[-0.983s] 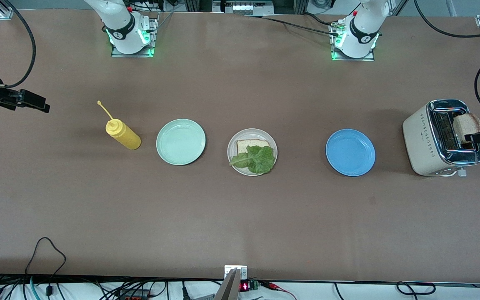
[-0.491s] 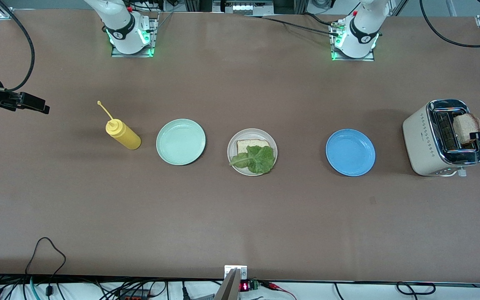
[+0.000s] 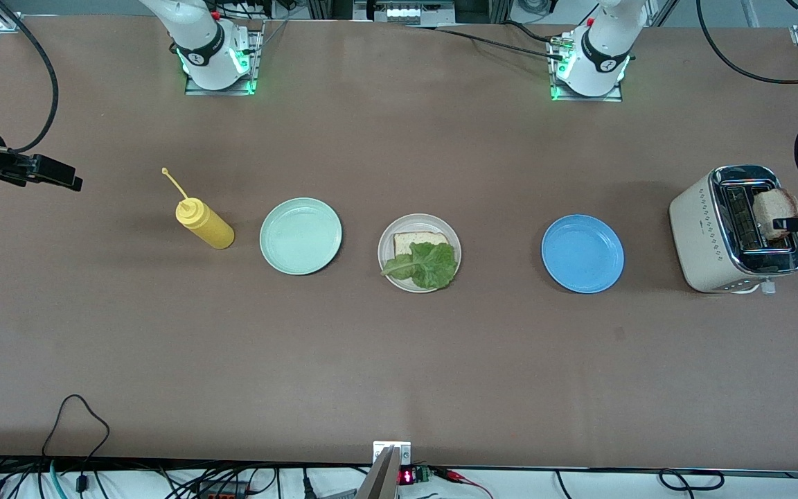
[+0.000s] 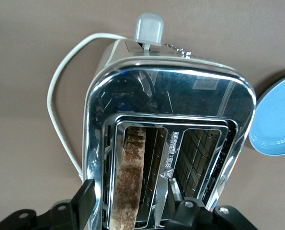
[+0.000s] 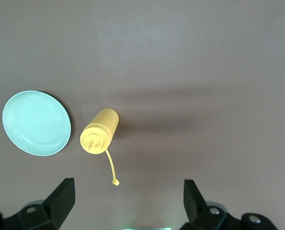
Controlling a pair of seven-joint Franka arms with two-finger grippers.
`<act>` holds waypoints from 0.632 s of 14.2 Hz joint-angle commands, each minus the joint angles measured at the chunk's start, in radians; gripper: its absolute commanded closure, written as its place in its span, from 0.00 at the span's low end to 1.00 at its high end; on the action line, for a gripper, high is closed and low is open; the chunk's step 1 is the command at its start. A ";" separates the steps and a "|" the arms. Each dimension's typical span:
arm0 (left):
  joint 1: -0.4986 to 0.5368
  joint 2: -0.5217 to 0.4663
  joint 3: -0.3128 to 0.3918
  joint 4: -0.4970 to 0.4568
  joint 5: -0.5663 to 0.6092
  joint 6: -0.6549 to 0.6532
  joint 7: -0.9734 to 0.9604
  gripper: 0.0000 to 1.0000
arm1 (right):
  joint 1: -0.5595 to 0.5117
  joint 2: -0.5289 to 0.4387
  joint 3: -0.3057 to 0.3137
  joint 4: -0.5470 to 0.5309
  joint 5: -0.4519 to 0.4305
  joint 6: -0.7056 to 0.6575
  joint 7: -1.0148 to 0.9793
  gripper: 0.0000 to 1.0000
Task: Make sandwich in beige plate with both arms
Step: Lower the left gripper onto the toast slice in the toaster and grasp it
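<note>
You're seeing the beige plate [image 3: 386, 244] mid-table holding one bread slice [image 3: 414, 240] under lettuce [image 3: 427, 265]. Left gripper [image 4: 131, 203] is straddling, fingers apart, the second slice [image 4: 129, 178] in the toaster [image 3: 705, 235]. Right gripper [image 5: 128, 199] is waiting spread wide above the mustard bottle [image 5: 99, 131].

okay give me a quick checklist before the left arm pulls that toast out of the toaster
1. Left gripper astride the toast slice in the toaster: ok, a finger on each side.
2. Fingers pressed firmly on the slice: not yet, gaps show beside it.
3. Toast standing up out of its slot, free to lift: ok.
4. Beige plate ready, with bread slice and lettuce leaf on it: ok.
5. Way over the blue plate: ok.
6. Right gripper out of the way, open, waiting above the yellow bottle: ok.
</note>
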State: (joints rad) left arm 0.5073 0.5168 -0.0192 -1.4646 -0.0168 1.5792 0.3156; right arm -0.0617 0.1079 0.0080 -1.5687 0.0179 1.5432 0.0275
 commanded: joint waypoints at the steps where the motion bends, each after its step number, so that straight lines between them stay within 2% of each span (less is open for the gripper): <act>1: 0.023 0.003 -0.007 -0.003 0.000 -0.022 0.019 0.35 | 0.003 0.004 0.003 0.004 -0.016 0.058 0.002 0.00; 2: 0.023 0.003 -0.007 -0.003 -0.002 -0.036 0.013 0.40 | 0.006 0.006 0.003 0.003 -0.016 0.087 0.002 0.00; 4: 0.023 0.003 -0.007 -0.002 -0.003 -0.070 0.011 0.62 | 0.029 0.006 0.006 0.004 -0.024 0.104 0.003 0.00; 6: 0.020 0.000 -0.010 0.003 -0.003 -0.093 0.010 0.88 | 0.057 0.006 0.009 0.004 -0.097 0.106 0.009 0.00; 7: 0.020 0.000 -0.015 0.006 -0.003 -0.093 0.016 0.95 | 0.059 0.006 0.009 0.004 -0.099 0.104 0.011 0.00; 9: 0.020 -0.004 -0.018 0.012 -0.003 -0.093 0.022 0.99 | 0.065 0.006 0.009 0.003 -0.098 0.104 0.012 0.00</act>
State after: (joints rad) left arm 0.5230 0.5236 -0.0285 -1.4653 -0.0168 1.5085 0.3164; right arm -0.0027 0.1140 0.0157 -1.5691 -0.0632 1.6435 0.0334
